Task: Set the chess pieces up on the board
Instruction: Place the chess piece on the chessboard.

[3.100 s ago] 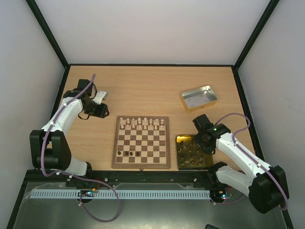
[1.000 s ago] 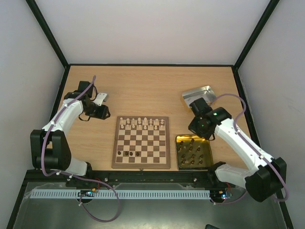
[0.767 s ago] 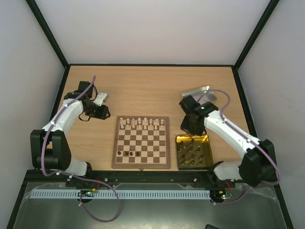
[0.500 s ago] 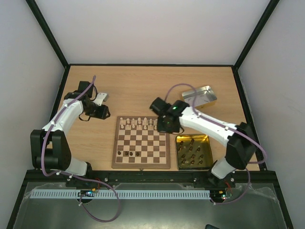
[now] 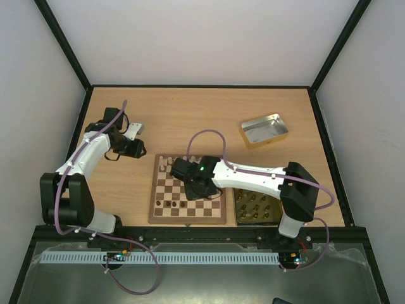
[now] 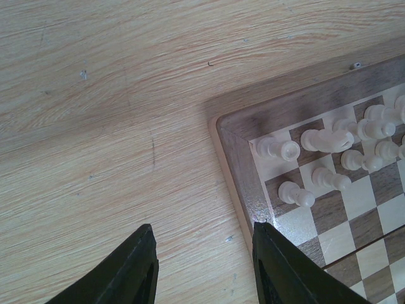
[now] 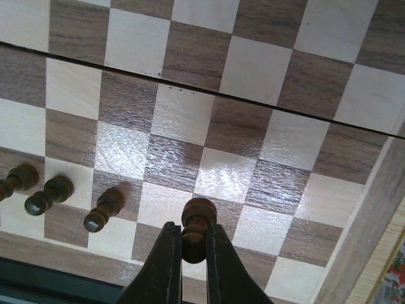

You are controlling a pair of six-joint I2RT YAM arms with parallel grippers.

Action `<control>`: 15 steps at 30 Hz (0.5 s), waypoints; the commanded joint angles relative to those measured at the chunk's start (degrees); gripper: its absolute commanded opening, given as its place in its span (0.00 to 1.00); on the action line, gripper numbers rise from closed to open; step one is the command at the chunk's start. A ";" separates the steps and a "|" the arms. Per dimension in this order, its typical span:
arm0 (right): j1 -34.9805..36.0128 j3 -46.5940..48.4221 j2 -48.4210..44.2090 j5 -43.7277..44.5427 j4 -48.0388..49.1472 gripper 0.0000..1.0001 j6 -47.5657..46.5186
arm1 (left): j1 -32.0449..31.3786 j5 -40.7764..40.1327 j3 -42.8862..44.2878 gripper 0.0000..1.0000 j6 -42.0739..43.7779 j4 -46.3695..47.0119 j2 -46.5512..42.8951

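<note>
Setting: pale wooden table [image 5: 190, 114], white walls, black framing.
Board [image 5: 186, 220]: middle of the table's near edge; cream pieces [image 6: 329, 140] ranked along its far edge, four dark pawns [image 7: 57, 190] towards its near-left corner.
Right gripper [image 7: 193, 237]: clamped on a dark pawn [image 7: 196, 218], just right of those four, probably to extend their row.
Right arm: stretched low and leftward across the board, wrist tipped down.
Left gripper [image 6: 202, 228]: partly open, empty, over bare table off the board's far-left corner, seemingly kept clear.
Supply: gold tin [image 5: 256, 221] just off the board's right edge; silver tin [image 5: 264, 130] far right.
</note>
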 commanded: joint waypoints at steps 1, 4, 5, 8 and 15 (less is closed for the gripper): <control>0.99 1.54 2.63 0.33 1.30 0.02 1.02 | -0.42 0.00 -0.52 0.43 -0.25 -0.29 -1.17; 1.21 1.53 3.54 -0.62 1.91 0.02 0.94 | -0.50 0.00 -0.44 0.43 -0.28 -0.32 -1.15; 1.41 1.74 3.83 -0.73 1.95 0.02 0.89 | -0.48 0.00 -0.48 0.43 -0.29 -0.30 -1.19; 2.07 2.40 5.03 -1.02 1.99 0.02 0.60 | -0.51 0.00 -0.50 0.43 -0.29 -0.29 -1.27; 2.79 4.09 6.82 -1.85 1.84 0.02 0.16 | -0.51 0.00 -0.64 0.43 -0.24 -0.20 -1.28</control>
